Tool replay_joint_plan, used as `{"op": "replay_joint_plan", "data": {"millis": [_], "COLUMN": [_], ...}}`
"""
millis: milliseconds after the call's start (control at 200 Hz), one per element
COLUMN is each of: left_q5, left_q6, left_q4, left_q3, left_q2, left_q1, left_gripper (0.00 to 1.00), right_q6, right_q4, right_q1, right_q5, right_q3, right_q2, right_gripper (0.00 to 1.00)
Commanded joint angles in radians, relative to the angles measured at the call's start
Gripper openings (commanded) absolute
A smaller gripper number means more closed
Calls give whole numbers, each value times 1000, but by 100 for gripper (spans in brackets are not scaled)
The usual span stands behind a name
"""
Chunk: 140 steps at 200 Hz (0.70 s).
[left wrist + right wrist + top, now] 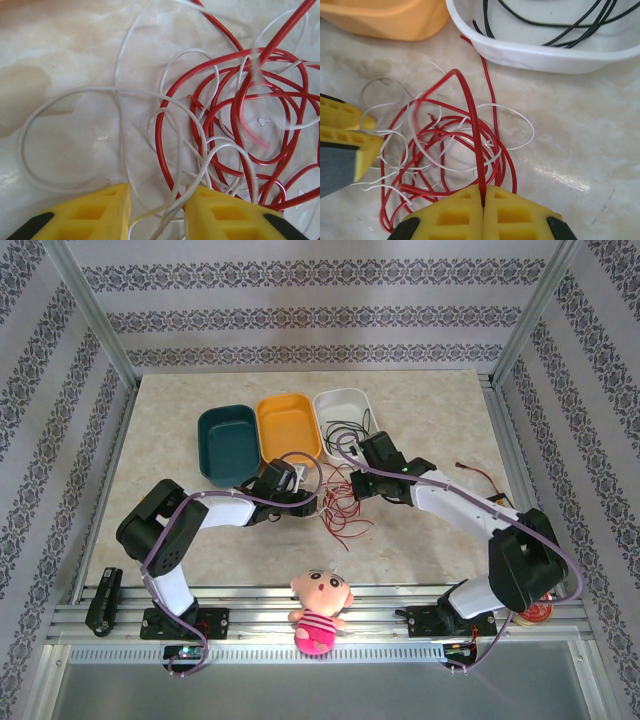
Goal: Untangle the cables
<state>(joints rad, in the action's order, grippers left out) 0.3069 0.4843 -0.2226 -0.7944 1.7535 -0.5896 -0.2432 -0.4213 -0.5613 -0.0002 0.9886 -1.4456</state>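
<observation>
- Right gripper (483,194) clamps a thin red cable (472,100); left gripper (157,200) stands narrowly parted around thin white cable strands (75,92), seemingly not pinching.
- Best practice: draw apart slowly, watching for snagged loops.
- The tangle (340,510) lies mid-frame overhead on a pale marble-patterned tabletop (420,540), below a white plastic tub (545,55); patterned wallpaper (300,320) surrounds.

On the surface (580,140), red cables (345,515) and white cables (100,89) tangle in loose loops (one red strand (475,130) arches up); black cables (555,30) curl in a tub (530,55).
</observation>
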Motion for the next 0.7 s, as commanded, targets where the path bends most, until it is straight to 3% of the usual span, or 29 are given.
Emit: {"op": "replay_joint_plan", "data": {"millis": [0, 185, 695], "left_q5": [11, 0, -32], "left_q6": [24, 37, 59], "left_q4": [-57, -67, -82], "left_q3": [-19, -11, 14], "left_q2": [3, 1, -5], "left_q1": [-7, -7, -7], "left_gripper": [29, 14, 4], "right_q6": [-32, -51, -85], "right_q4": [-34, -55, -96], "right_q1": [-14, -16, -17], "right_q5": [28, 30, 78], "right_q3": [32, 52, 121], "right_q2": [64, 132, 324], "right_gripper": [0, 0, 0]}}
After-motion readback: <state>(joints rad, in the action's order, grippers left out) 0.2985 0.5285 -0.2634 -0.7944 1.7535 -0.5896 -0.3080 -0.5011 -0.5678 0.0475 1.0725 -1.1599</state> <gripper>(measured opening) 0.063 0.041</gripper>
